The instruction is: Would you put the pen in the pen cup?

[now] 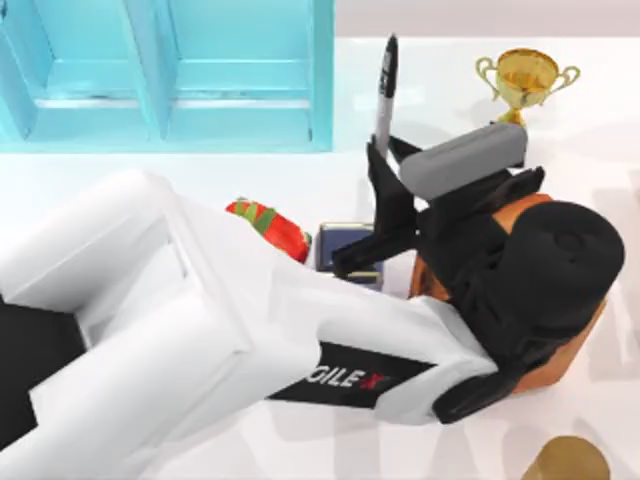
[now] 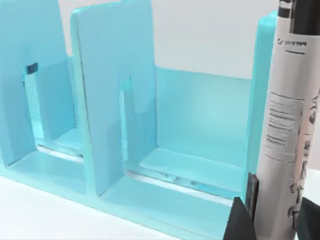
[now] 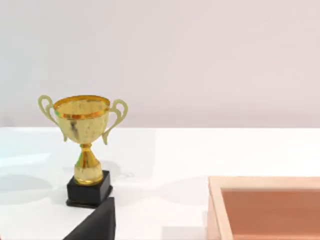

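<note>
The left arm covers most of the pen cup (image 1: 347,243); the wooden box (image 1: 560,360) seems half hidden too.

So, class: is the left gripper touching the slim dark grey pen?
Touching. In the left wrist view, the left gripper has its black jaws pressed against both sides of the pen, with no gap.

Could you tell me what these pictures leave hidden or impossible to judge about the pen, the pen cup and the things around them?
- Pen cup, top view: the left arm covers most of it, so its opening cannot be judged.
- Pen, top view: its lower end is hidden behind the left gripper.
- Strawberry pot, top view: mostly under the left arm.
- Wooden box, right wrist view: cut off by the edge.
</note>
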{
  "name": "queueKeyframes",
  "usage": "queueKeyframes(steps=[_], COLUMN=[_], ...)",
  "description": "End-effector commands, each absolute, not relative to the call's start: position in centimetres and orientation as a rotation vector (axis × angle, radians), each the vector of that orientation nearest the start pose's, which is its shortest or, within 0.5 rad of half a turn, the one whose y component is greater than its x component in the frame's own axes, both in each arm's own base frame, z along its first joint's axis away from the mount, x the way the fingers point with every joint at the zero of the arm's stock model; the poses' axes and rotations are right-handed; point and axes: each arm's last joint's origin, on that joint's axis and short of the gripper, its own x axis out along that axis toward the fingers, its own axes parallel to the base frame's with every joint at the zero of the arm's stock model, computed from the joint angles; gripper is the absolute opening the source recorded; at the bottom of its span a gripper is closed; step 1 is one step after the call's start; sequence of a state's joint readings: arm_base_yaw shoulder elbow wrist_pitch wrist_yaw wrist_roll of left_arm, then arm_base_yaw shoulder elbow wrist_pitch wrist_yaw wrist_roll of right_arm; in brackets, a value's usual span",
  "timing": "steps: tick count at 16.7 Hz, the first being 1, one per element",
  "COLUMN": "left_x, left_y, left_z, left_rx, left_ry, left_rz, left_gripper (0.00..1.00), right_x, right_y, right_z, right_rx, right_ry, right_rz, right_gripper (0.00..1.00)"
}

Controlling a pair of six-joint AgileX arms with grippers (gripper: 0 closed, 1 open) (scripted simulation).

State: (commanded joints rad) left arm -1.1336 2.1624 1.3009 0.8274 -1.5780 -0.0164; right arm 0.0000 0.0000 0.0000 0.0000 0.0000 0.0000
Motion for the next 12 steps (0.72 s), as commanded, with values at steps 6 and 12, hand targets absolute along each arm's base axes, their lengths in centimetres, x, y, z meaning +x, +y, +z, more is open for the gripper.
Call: queueKeyframes(steps=[6, 12], left_x=[21.85, 21.84], left_y=[-37.81, -37.81], left_z=[16.88, 16.88], left_rx=[-0.005, -0.006], left_ry=[0.011, 0.011], left_rz=[0.518, 0.518], left_gripper=[0.00, 0.23], right_x=[10.57, 10.57], right_y=[-0.12, -0.12], right_z=[16.00, 16.00], right_rx=[0.000, 0.000], right_ry=[0.000, 0.000], right_rz=[0.000, 0.000], right_gripper=[1.00, 1.00])
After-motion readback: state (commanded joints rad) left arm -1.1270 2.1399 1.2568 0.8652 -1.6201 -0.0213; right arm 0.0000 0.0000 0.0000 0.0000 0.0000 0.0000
